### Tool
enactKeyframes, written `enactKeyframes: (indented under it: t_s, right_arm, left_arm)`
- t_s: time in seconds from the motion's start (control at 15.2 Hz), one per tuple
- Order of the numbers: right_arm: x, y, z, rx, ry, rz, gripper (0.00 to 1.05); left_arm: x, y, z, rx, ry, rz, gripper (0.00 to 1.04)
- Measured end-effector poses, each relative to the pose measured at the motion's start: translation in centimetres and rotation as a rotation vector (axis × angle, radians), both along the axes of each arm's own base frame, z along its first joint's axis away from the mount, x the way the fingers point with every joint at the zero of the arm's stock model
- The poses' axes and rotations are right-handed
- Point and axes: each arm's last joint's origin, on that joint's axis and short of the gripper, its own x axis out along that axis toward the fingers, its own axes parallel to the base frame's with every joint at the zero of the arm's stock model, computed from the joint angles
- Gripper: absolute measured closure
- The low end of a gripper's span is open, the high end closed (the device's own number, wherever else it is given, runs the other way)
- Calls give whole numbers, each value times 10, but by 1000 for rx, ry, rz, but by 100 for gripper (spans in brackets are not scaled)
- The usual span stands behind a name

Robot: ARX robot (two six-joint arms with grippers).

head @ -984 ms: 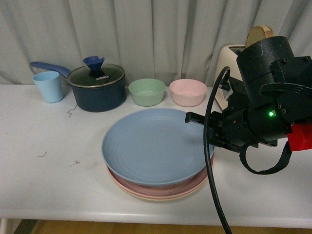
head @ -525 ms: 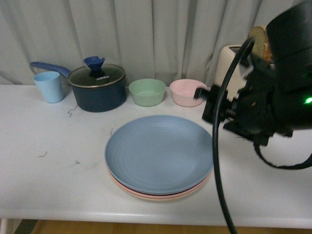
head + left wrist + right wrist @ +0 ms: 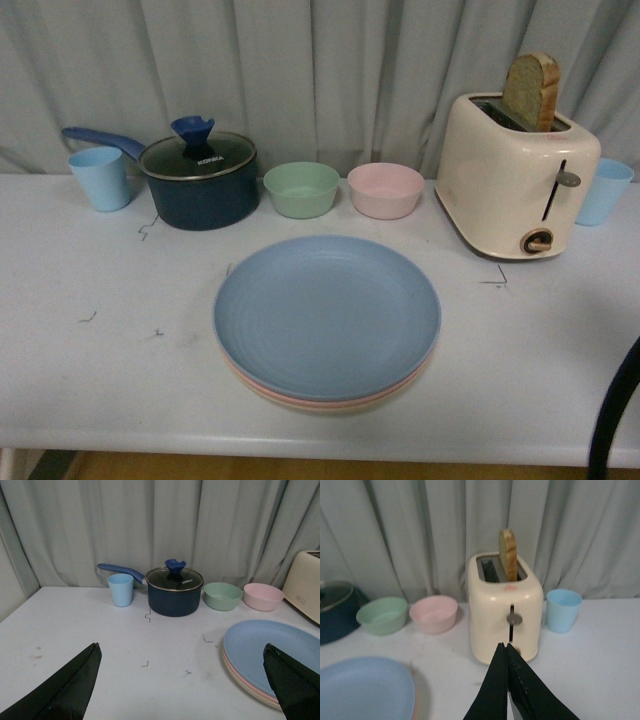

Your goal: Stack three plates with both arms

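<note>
Plates: the light blue plate (image 3: 327,312) lies on top of the stack, with a cream-beige rim (image 3: 262,385) and a pink rim (image 3: 300,401) showing under its near edge; the order of the two lower ones is hard to tell.
Place: the stack sits near the middle of the table (image 3: 90,380), in front of the green bowl (image 3: 301,188) and pink bowl (image 3: 385,189), apart from both.
Why so: nested rim over rim, the plates sit level and share one centre, so by my judgement the stacking looks done.
Axis: the plates are round and have no long axis; they lie flat, hollow side up.
Left hand (image 3: 185,680): fingers spread wide, holding nothing, well above the table beside the stack.
Right hand (image 3: 507,690): fingers pressed together, nothing between them, pointing toward the toaster (image 3: 504,607).
Front view: neither hand shows, only a piece of black cable (image 3: 612,420) at the corner.
Risk: little; the stack is well clear of the table edge.
</note>
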Motion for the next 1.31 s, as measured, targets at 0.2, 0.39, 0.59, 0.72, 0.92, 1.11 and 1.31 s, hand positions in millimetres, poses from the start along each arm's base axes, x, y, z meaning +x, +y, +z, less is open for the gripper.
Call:
enactKeyframes:
  t_s: [0.2,0.39,0.59,0.72,0.92,1.11,1.31]
  right_arm:
    - [-34,-17,-7,-17,35,-13,103]
    - [-61,-24,-8,-20,45,6,103]
    - [-83,-39,-5,-18,32,-2,103]
    - [-94,-41,-6,-18,38,-11,103]
    - [-108,-41,-5,-17,32,-9,103]
    - [-118,-41,-3,-18,26,-9,103]
    - [-127,-41,0,-17,13,-9,103]
  left_arm:
    - [0,0,0,0,0,0,7]
    - [0,0,0,0,0,0,7]
    - [0,0,0,0,0,0,7]
    - [0,0,0,0,0,0,7]
    - [0,0,0,0,0,0,7]
    - [0,0,0,0,0,0,7]
    - [0,0,0,0,0,0,7]
